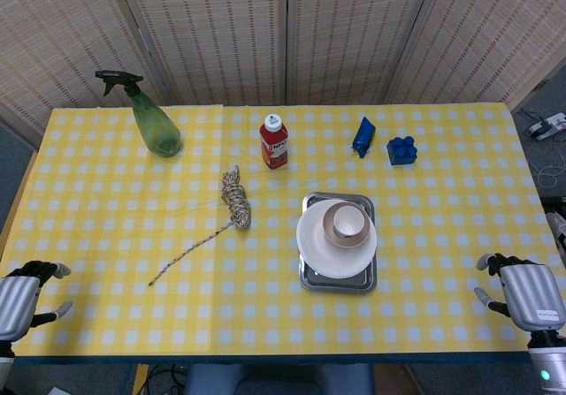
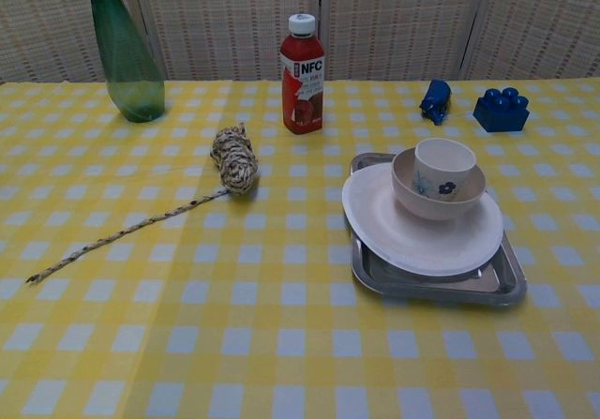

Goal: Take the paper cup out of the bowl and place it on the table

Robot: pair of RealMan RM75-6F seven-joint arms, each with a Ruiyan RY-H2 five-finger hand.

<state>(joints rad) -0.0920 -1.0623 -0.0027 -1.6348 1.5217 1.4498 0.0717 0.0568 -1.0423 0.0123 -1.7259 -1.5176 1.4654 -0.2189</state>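
A white paper cup [image 1: 348, 222] [image 2: 444, 165] stands upright inside a pale pink bowl [image 1: 334, 233] [image 2: 424, 203]. The bowl sits on a white plate [image 1: 320, 247] [image 2: 394, 231], which rests on a metal tray [image 1: 336, 280] [image 2: 441, 286] right of the table's middle. My left hand [image 1: 25, 293] hovers at the front left corner with fingers apart, holding nothing. At the front right corner my right hand [image 1: 522, 291] is likewise empty with fingers spread. Both hands are far from the cup and neither shows in the chest view.
A coiled rope [image 1: 234, 198] [image 2: 234, 159] with a long tail lies left of the tray. Behind stand a red juice bottle [image 1: 274, 142] [image 2: 303, 74], a green spray bottle [image 1: 152, 119] [image 2: 127, 58], a blue packet [image 1: 363, 136] [image 2: 435, 98] and a blue brick [image 1: 401, 150] [image 2: 501, 109].
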